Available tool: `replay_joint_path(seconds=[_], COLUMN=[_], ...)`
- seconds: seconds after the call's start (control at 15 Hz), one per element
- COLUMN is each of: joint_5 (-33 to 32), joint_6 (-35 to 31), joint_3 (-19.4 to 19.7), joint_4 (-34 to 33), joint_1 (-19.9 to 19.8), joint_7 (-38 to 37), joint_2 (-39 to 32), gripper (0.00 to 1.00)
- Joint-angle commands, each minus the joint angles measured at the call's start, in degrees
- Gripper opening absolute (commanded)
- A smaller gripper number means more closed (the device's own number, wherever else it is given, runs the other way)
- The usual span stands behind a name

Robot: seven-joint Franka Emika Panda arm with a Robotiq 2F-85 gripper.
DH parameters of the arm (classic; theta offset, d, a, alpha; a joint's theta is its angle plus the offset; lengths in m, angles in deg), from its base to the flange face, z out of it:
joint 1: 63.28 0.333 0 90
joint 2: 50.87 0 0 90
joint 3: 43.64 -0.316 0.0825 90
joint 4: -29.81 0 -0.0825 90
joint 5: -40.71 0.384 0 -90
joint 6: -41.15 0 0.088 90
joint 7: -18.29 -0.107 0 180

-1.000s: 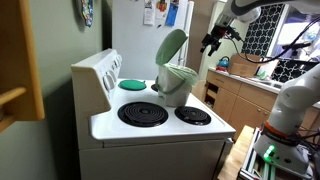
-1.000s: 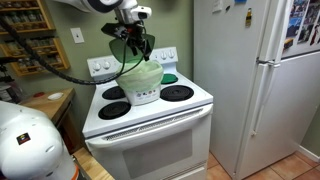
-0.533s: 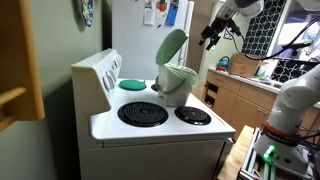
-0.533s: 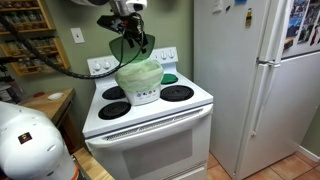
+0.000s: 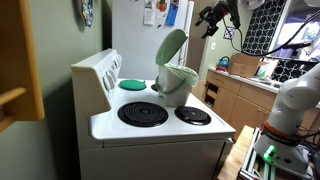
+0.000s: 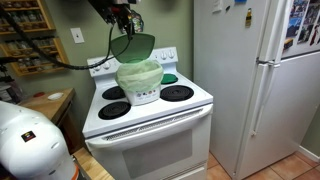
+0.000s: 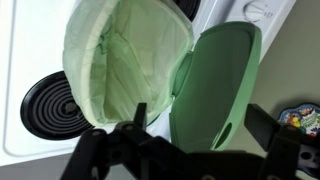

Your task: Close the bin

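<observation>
The pale green bin (image 5: 178, 88) stands on the white stove between the burners, lined with a light green bag. Its hinged lid (image 5: 170, 46) stands open and upright. In an exterior view the bin (image 6: 140, 80) shows with the lid (image 6: 133, 46) raised behind it. My gripper (image 5: 210, 22) hangs in the air above and to the side of the lid, clear of it; it also shows at the top of an exterior view (image 6: 125, 18). In the wrist view the gripper (image 7: 200, 122) is open and empty, looking down on the bin's mouth (image 7: 120, 65) and the lid (image 7: 215, 80).
A flat dark-green disc (image 5: 132, 84) lies on a rear burner, also seen in an exterior view (image 6: 170, 77). Coil burners (image 5: 143, 114) flank the bin. The stove's back panel (image 5: 98, 72) rises behind. A refrigerator (image 6: 255, 80) stands beside the stove.
My gripper has risen and drawn back above the open lid. The bin and its lid have not moved.
</observation>
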Motion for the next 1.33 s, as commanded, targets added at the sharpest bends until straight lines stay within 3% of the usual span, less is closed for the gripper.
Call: replay_joint_path(seconds=[0.0, 0.27, 0.73, 1.27], joint_5=[6.8, 10.8, 8.5, -6.7], joint_6=[0.4, -4.1, -13.0, -8.4], joint_3=[0.6, -2.0, -6.5, -6.7], joint_4=[-2.3, -1.8, -1.6, -2.5], joint_1=[1.6, 1.6, 1.1, -0.8], joint_7=[-0.9, 0.3, -1.1, -6.4], joint_2=[-2.7, -4.8, -8.7, -8.4], gripper=[1.00, 1.00, 1.00, 1.00])
